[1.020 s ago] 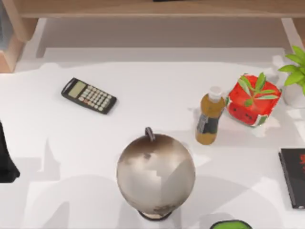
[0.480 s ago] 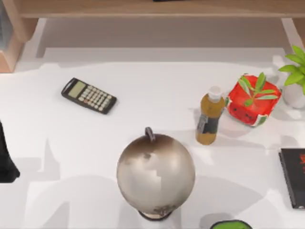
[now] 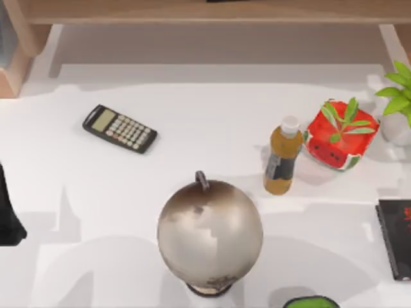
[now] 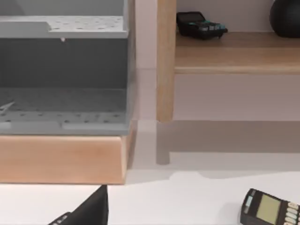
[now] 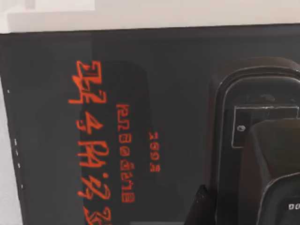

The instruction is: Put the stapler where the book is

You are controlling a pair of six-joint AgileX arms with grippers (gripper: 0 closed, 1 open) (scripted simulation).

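White table (image 3: 192, 96) seen from above, with a wooden shelf (image 3: 205, 11) along its far edge and a wooden side unit at the far left corner. In the left wrist view, that unit holds grey perforated trays (image 4: 63, 70) beside a wooden post (image 4: 166, 61). On the table stand a globe (image 3: 210, 234) near the front centre, a calculator (image 3: 120, 128) to the far left, and an amber bottle (image 3: 282, 163) right of centre. Just beside the bottle is a red pot (image 3: 337, 142), with a second plant (image 3: 399, 93) at the right edge. A green object (image 3: 311, 301) is cut off by the front edge. The book (image 3: 395, 239) lies flat at the table's right edge, well apart from the globe and bottle. The right end effector (image 5: 276, 178) hangs close over the book's red-marked cover with the black stapler (image 5: 255, 136) in front of that cover. Its grip cannot be told, nor whether stapler and book touch. The left arm (image 3: 8, 215) is parked at the left edge; the opening of the left end effector (image 4: 89, 211) cannot be told.
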